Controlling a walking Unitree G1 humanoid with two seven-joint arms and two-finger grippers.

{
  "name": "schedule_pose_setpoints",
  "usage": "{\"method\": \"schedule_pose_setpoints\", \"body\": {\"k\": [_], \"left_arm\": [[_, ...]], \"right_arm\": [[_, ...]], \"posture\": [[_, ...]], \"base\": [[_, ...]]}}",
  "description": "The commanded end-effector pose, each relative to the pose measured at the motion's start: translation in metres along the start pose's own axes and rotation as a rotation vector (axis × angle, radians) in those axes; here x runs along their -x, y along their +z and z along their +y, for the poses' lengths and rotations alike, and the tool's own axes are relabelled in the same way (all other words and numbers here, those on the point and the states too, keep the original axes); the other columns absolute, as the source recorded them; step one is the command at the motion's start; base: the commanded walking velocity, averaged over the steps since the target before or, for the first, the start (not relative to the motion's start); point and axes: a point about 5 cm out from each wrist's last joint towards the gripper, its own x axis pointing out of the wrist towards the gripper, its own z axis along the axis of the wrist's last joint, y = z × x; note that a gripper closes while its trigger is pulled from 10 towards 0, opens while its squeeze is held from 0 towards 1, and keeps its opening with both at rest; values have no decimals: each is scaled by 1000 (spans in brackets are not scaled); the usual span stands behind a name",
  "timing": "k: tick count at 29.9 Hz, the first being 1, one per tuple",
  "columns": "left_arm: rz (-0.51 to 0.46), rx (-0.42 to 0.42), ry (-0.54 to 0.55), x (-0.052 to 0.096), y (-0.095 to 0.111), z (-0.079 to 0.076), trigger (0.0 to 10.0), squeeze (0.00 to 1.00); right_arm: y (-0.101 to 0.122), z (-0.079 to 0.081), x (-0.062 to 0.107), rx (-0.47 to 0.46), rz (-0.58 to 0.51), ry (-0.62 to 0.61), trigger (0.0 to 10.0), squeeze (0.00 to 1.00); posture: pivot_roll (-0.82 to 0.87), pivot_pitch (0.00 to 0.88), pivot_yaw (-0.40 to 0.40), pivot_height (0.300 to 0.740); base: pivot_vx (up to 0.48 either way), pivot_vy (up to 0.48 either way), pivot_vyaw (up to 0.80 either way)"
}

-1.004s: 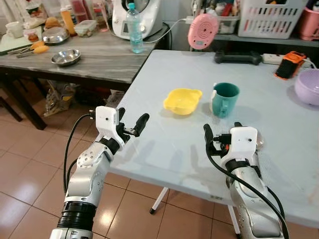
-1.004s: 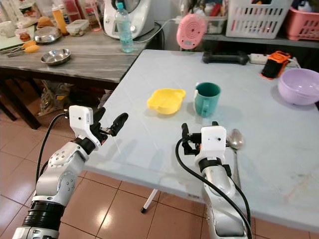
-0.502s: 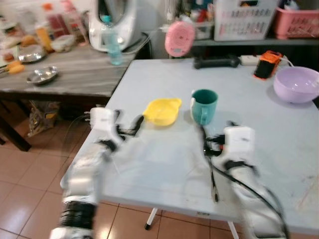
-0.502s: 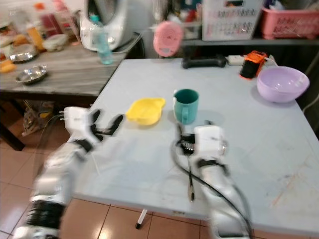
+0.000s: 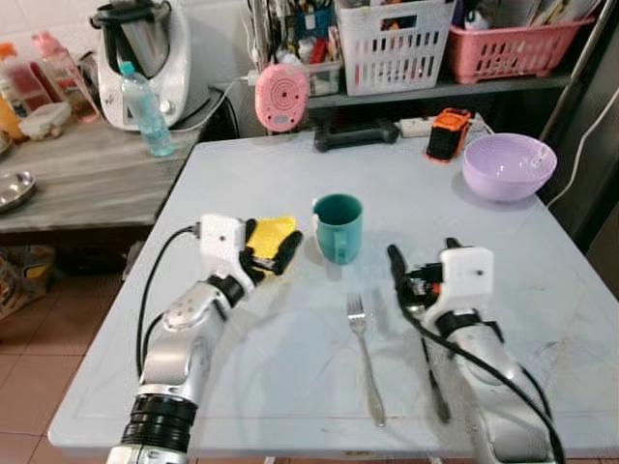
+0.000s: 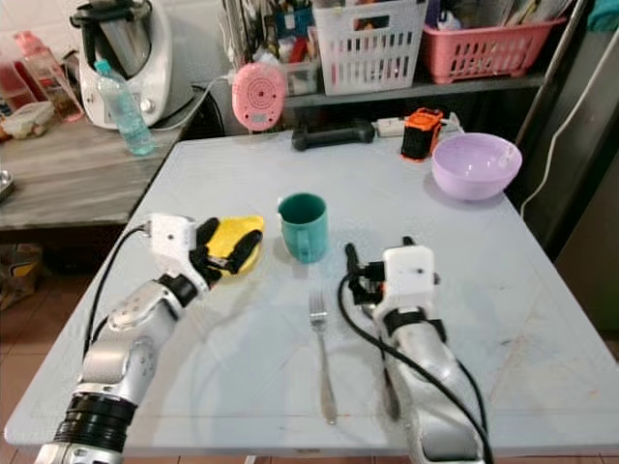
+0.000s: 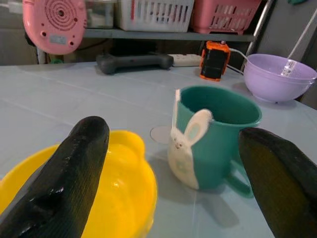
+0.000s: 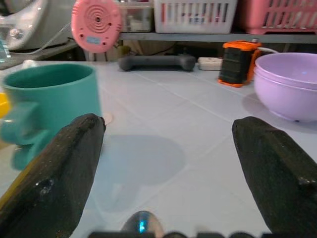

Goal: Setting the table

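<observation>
On the pale blue tabletop [image 5: 542, 261] the left end effector [image 5: 274, 253] hangs over the yellow bowl [image 5: 268, 233], fingers spread wide and gripping nothing. It hides the bowl's near rim, so whether the fingers touch the bowl cannot be told. In the left wrist view one finger [image 7: 64, 178] crosses the bowl's hollow and covers much of it.

The teal mug [image 5: 338, 227] stands just beside the bowl at its 3 o'clock, upright, with a white rabbit shape on its side.

A fork [image 5: 364, 353] lies at the mug's 6 o'clock, tines toward the mug.

The right end effector [image 5: 411, 282] sits at the fork's 3 o'clock, wide open and empty. Under it lies a spoon [image 5: 432, 372]; the wrist block hides its bowl end in the head views, and the right wrist view catches only a shiny sliver.

A purple bowl [image 5: 508, 164] stands well apart at the mug's 2 o'clock.
</observation>
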Motion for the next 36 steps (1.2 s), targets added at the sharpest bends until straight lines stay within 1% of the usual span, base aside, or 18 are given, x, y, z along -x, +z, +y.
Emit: {"method": "schedule_pose_setpoints", "body": {"k": [1,5,9,10,11,14,15,16,17,19,20,22,24,25,27,29,31,36], "left_arm": [[15,-15,57,8,1,13,10000,0],[25,-33,88,9,2,15,10000,0],[2,-81,143,8,12,20,10000,0],[2,-81,143,8,12,20,10000,0],[-1,-92,152,8,14,21,10000,0],[9,-89,167,5,17,24,10000,0],[27,-108,171,4,18,24,10000,0],[27,-108,171,4,18,24,10000,0],[39,-115,176,1,21,25,10000,0],[43,-120,179,-2,24,25,10000,0],[61,-135,188,-3,25,27,10000,0],[88,-132,214,-5,26,31,10000,0],[90,-111,219,-8,28,33,10000,0],[88,-107,218,-8,28,33,10000,0],[110,-126,228,-8,28,35,10000,0],[144,-135,240,-9,28,39,10000,0],[217,-145,229,-9,25,41,10000,0],[279,-148,191,-11,21,41,10000,0]], "right_arm": [[5,14,2,-26,-12,70,10000,973],[6,17,5,-36,-11,112,10000,969],[13,24,10,-61,-15,201,10000,969],[13,24,10,-61,-15,201,10000,969],[15,27,11,-68,-14,226,10000,969],[18,31,14,-62,-10,281,10000,965],[20,33,15,-65,-7,307,10000,961],[20,33,15,-65,-7,307,10000,961],[23,36,17,-65,-4,345,10000,969],[25,38,19,-64,-2,379,10000,965],[27,40,20,-66,0,399,10000,965],[29,43,23,-73,8,447,10000,961],[30,45,28,-71,21,498,10000,969],[31,46,29,-70,23,503,10000,969],[30,46,31,-69,35,520,10000,961],[28,47,35,-90,55,539,10000,965],[26,47,38,-99,81,559,10000,965],[25,48,39,-89,95,564,10000,965]], "posture": [[-63,19,103,740],[-64,22,107,740],[-65,26,117,740],[-65,26,117,740],[-64,28,120,740],[-65,30,124,740],[-66,32,131,740],[-66,32,131,740],[-67,34,135,740],[-67,34,138,740],[-67,35,142,740],[-68,37,152,740],[-69,40,157,740],[-70,40,158,740],[-70,40,159,740],[-70,42,165,740],[-69,44,167,740],[-68,43,167,740]], "base": [[0,0,0],[0,0,0],[0,0,0],[0,0,0],[0,0,0],[0,0,0],[0,0,0],[0,0,0],[0,0,0],[0,0,0],[0,0,0],[0,0,0],[0,0,0],[0,0,0],[0,0,0],[0,0,0],[0,0,0],[0,0,0]]}}
